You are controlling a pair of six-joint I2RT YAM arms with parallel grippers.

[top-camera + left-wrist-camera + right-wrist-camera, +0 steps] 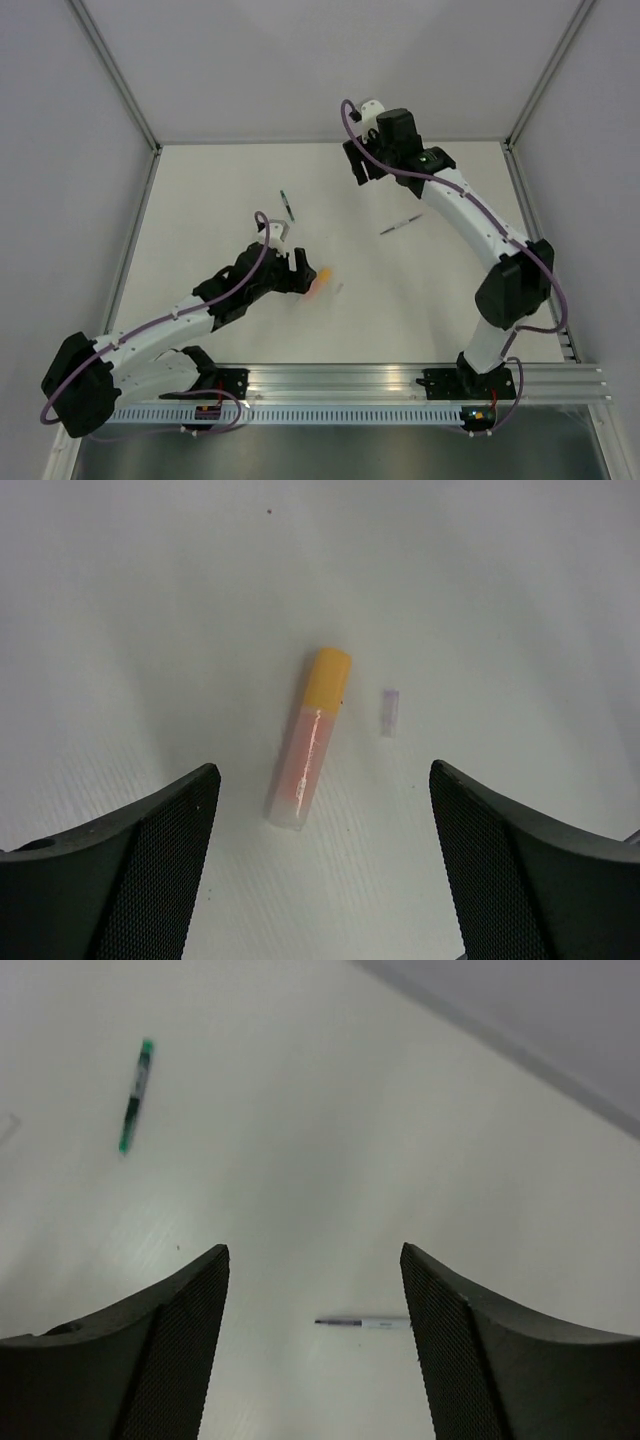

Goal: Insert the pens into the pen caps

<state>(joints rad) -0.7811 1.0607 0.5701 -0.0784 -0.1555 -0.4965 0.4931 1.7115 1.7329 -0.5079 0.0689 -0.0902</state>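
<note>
Holds L hand (322, 772) wide astride boxy translucent-orange pen (310, 735), tiny clear cap (389, 711) nr R finger; R hand (313, 1250) wide over smooth bench (350, 1110).

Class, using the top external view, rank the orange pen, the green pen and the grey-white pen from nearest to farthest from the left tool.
1. Orange pen: right beside the left tool, on its right.
2. Green pen: farther back, slightly left.
3. Grey-white pen: farthest, off to the right.

no readable text, labels or numbers anywhere
</note>
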